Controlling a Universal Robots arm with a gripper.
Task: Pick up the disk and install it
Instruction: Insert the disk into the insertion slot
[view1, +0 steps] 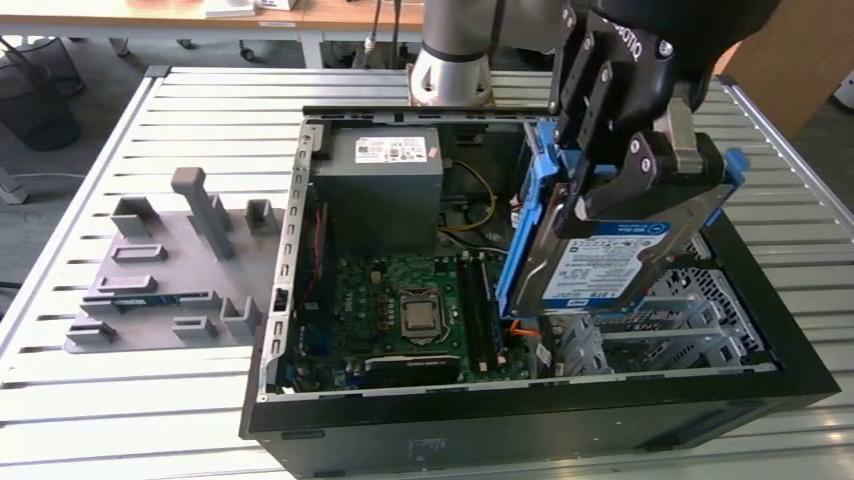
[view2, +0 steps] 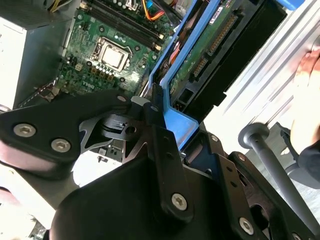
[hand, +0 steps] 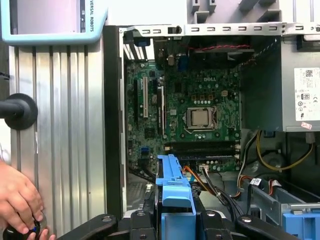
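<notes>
The disk (view1: 607, 265), a silver drive with a white-and-blue label in a blue carrier frame, hangs tilted on edge above the right side of the open computer case (view1: 534, 410). My gripper (view1: 638, 185) is shut on its upper end, black fingers clamping both faces. The blue carrier (hand: 172, 187) sticks out between the fingers in the first wrist view, over the motherboard (hand: 192, 117). In the second wrist view the green motherboard and the disk's blue frame edge (view2: 172, 120) show past the black fingers (view2: 160, 150).
A grey power-supply box (view1: 378, 190) sits at the case's back. A metal drive cage (view1: 667, 320) lies below the disk. A grey fixture plate (view1: 167, 265) lies at the exterior view's left. A person's hand (hand: 17, 200) rests on the slatted table (hand: 60, 125) beside the case.
</notes>
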